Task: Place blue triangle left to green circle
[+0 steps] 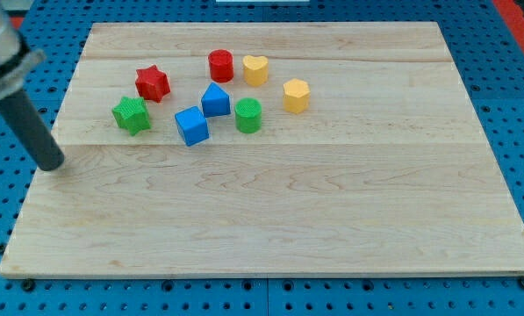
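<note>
Desk [270, 219] of pale wood, lying on a blue perforated base [7, 219], fills most of the frame; all blocks sit in its upper left part. End effector: a straight dark rod that enters from the upper left corner and slants down to my tip [53, 165], which stands at the desk's left edge, at mid-height of the frame. It has nothing to open or close and grips nothing; my tip touches no block.

Task blocks: the blue triangle [215, 100] lies to the right of my tip and above it, well apart, with the green star [132, 115] and the blue cube [191, 125] nearer to my tip along roughly the same line. The green circle [248, 115], a short cylinder, sits just beside the blue triangle, at its lower right, the two close but seemingly not touching. The blue triangle therefore lies already on the left side of the green circle, though higher in the frame; judged from this layout, only a short push toward the frame's bottom would be needed to bring it level. For that push my tip would have to come round to the block's upper side, between it and the red cylinder [220, 66].

Remaining blocks: red star [153, 83] at the cluster's upper left, yellow heart [255, 69] beside the red cylinder, yellow hexagon [297, 95] farthest right.
</note>
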### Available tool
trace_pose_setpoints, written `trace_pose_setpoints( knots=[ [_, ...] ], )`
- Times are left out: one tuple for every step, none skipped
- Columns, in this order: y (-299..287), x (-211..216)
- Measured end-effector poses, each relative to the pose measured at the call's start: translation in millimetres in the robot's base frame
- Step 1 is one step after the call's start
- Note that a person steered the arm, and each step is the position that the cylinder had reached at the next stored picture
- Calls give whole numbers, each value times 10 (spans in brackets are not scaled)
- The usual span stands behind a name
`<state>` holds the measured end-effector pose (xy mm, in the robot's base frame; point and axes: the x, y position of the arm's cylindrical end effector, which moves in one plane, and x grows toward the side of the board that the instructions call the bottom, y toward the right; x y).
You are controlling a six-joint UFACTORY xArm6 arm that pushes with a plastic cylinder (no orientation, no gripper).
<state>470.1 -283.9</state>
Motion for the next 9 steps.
trace_pose_setpoints(
  knots=[
    [-211, -146],
    [-182, -444],
    [-132, -711],
    [211, -792],
    [673, -794],
    [969, -798],
    [976, -798],
    [976, -880],
    [1122, -1030]
  ],
)
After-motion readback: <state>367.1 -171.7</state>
